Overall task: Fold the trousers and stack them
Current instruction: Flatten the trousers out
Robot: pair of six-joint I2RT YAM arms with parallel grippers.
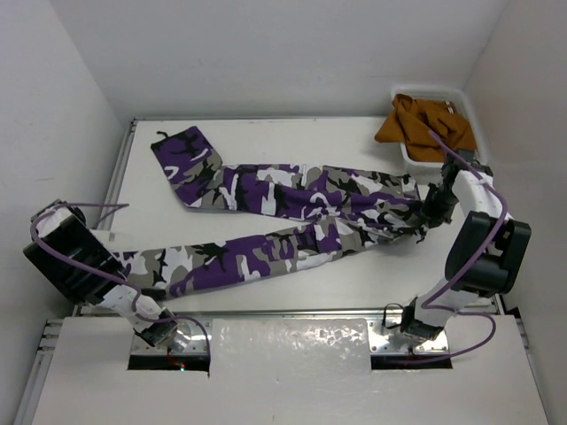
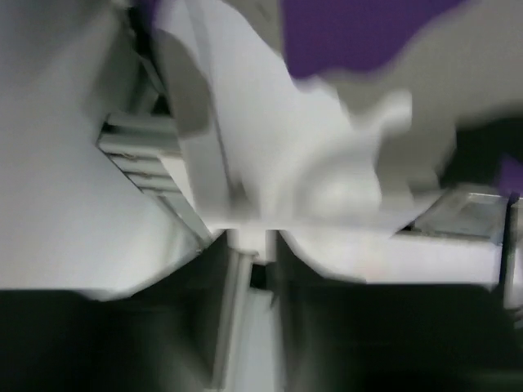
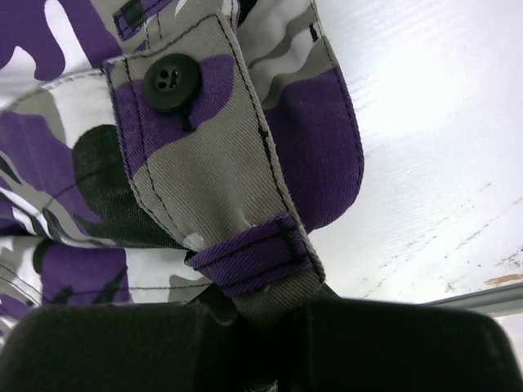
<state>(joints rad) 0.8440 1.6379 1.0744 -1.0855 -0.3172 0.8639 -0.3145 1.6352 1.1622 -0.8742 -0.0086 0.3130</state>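
- Nearest, at the front-left of the surface [image 1: 354,274], the left tool [image 2: 253,273] is right up against camouflage cloth, seemingly the cuff end of the nearer leg. The wrist view is too blurred to tell whether its tips are spread or pinching fabric. If the hold there is weak or absent, a lift would likely leave that leg dragging or let it slide over the near edge.
- The trousers [image 1: 292,199] lie unfolded across the middle of the surface, legs splayed to the left and waist to the right. Because the legs diverge, a fold made now risks coming out skewed and bunched.
- At the waist, the right tool [image 3: 274,314] is pressed together on the waistband just below a belt loop [image 3: 253,257], taking only a small bite. A hard pull could slip the cloth free, or drag the whole garment instead of folding it.
- Farther back on the left, the far leg's cuff [image 1: 182,150] lies at an angle and may fold crooked.
- Farthest right, an orange-brown garment [image 1: 421,124] spills from a bin [image 1: 434,88] near the right arm, and a wide swing could snag it.
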